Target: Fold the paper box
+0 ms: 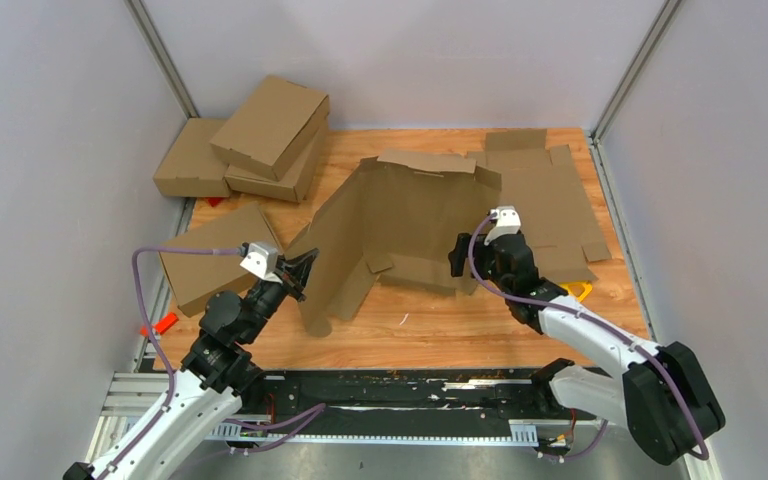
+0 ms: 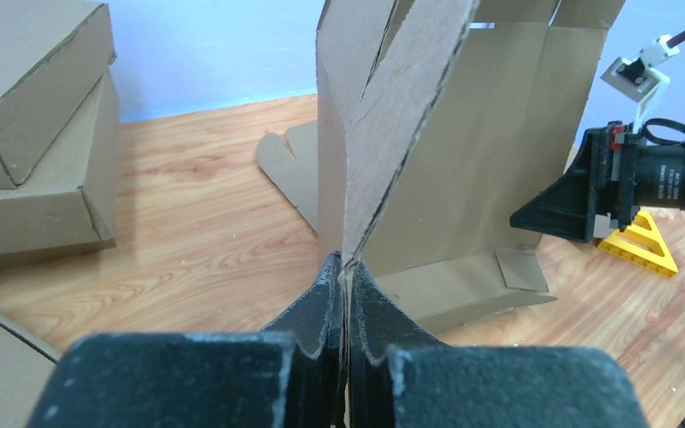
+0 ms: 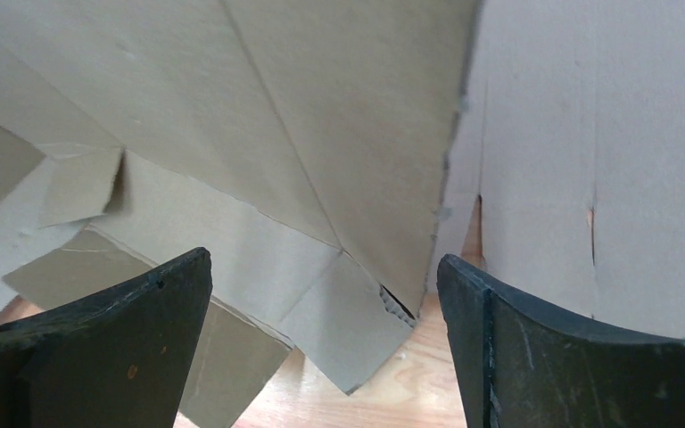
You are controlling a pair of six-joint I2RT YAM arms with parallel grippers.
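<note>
The left arm (image 1: pixel 215 345) rises from its base at the near edge and leans inward, elbow bent, purple cable looping off the wrist. Its left gripper (image 2: pixel 343 267) is clamped tight: the two black fingers (image 2: pixel 312 312) press together on a thin edge of the paper box (image 1: pixel 400 215), which stands up from between the fingertips. Opposite, the right arm (image 1: pixel 600 335) doubles back over its base with the wrist aimed leftward. The right gripper (image 3: pixel 325 267) is spread wide, its dark fingers (image 3: pixel 125 339) well apart, with a box panel ahead of the fingertips.
</note>
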